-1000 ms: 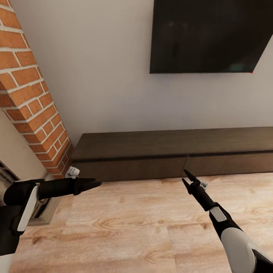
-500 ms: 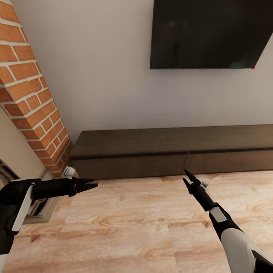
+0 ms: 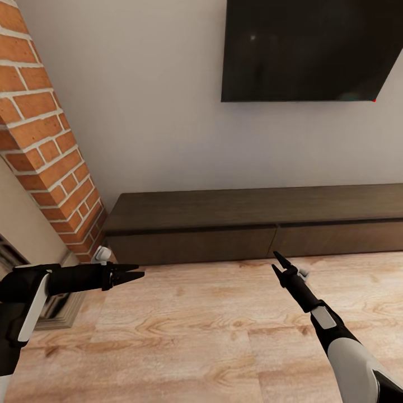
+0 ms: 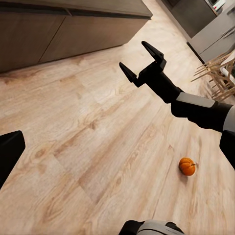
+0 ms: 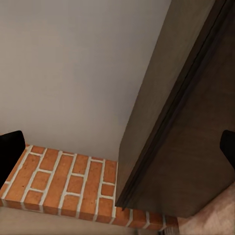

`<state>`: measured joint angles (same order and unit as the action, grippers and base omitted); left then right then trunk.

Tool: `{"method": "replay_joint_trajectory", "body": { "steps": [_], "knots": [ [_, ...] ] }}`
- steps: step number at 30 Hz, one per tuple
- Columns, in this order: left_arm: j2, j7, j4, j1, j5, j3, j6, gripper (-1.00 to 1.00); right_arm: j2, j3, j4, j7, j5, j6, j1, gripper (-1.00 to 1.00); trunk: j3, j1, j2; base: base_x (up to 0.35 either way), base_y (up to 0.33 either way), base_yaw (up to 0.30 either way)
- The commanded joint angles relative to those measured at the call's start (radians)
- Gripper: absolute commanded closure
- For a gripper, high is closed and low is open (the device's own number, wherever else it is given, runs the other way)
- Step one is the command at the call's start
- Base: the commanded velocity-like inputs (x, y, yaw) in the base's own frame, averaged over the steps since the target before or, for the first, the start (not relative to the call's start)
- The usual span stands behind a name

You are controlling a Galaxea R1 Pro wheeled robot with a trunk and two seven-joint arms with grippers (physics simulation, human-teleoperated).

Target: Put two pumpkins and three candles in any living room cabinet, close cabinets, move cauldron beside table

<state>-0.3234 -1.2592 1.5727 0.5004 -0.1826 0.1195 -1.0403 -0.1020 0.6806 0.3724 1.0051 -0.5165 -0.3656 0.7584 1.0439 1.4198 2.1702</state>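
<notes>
Little is changed since a moment ago: the right gripper (image 3: 276,261) is lowered slightly, both the left gripper (image 3: 136,273) and it spread and empty. The cabinet (image 3: 252,224) across mid-frame is shut; one pumpkin (image 4: 186,166) is seen lower right on the floor (image 4: 98,127), so nothing is stowed yet.

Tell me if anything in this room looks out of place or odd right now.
One thing: a small orange pumpkin lies alone on the bare wood floor, out in the open below the right gripper in the left wrist view. The long dark cabinet by the wall looks shut and undamaged.
</notes>
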Motion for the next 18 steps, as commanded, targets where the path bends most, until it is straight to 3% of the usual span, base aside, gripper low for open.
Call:
{"method": "replay_joint_trajectory", "body": {
  "steps": [1, 8, 18],
  "knots": [
    [0.0, -0.002, 0.0, 0.001, -0.002, 0.0, -0.007, -1.0, 0.0, 0.003, -0.001, 0.002, -0.004, -0.009, 0.001, -1.0, 0.001, 0.0, 0.0, 0.0, 0.0, 0.0],
    [0.0, -0.002, 0.0, 0.001, -0.002, 0.0, -0.007, -1.0, 0.0, 0.003, -0.001, 0.002, -0.004, -0.009, 0.001, -1.0, 0.001, 0.0, 0.0, 0.0, 0.0, 0.0],
    [-0.003, 0.002, 0.002, -0.006, -0.002, 0.0, -0.007, -1.0, 0.02, -0.001, 0.001, -0.017, -0.005, -0.01, 0.002, -1.0, 0.001, 0.0, 0.0, 0.0, 0.0, 0.0]
  ]
}}
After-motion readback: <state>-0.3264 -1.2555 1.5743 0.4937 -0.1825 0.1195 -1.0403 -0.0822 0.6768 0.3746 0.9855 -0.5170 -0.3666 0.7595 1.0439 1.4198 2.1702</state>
